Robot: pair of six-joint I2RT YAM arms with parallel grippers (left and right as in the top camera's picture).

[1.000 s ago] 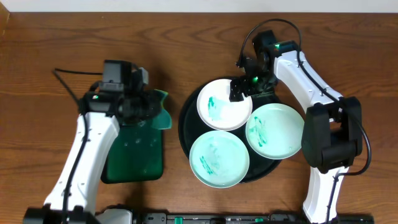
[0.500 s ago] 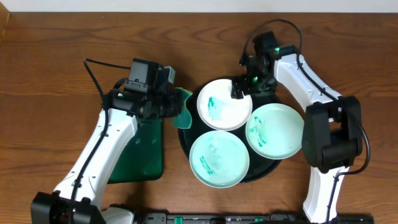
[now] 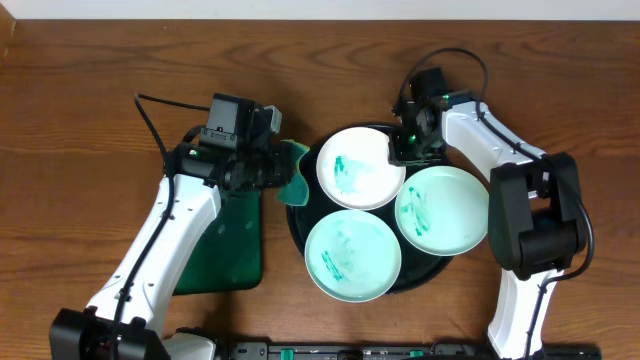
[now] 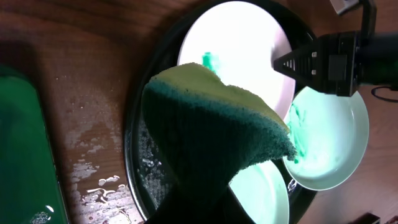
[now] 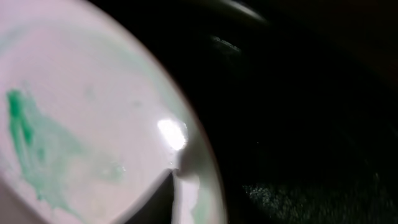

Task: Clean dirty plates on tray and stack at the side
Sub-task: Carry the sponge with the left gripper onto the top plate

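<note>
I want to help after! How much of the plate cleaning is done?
Nothing finished: all three plates sit smeared green on the tray, none stacked. In hand: the left gripper holds the sponge; the right gripper is at the rim of the top plate. Left: wipe and stack all three.

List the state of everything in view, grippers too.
top plate: on black tray, teal smears
front plate: on tray, teal film
right plate: on tray, teal smears
black tray: holds three plates, wet
green tray: on table, water drops
sponge: held over black tray's rim
left gripper: shut on sponge
right gripper: at top plate's rim, grip unclear
</note>
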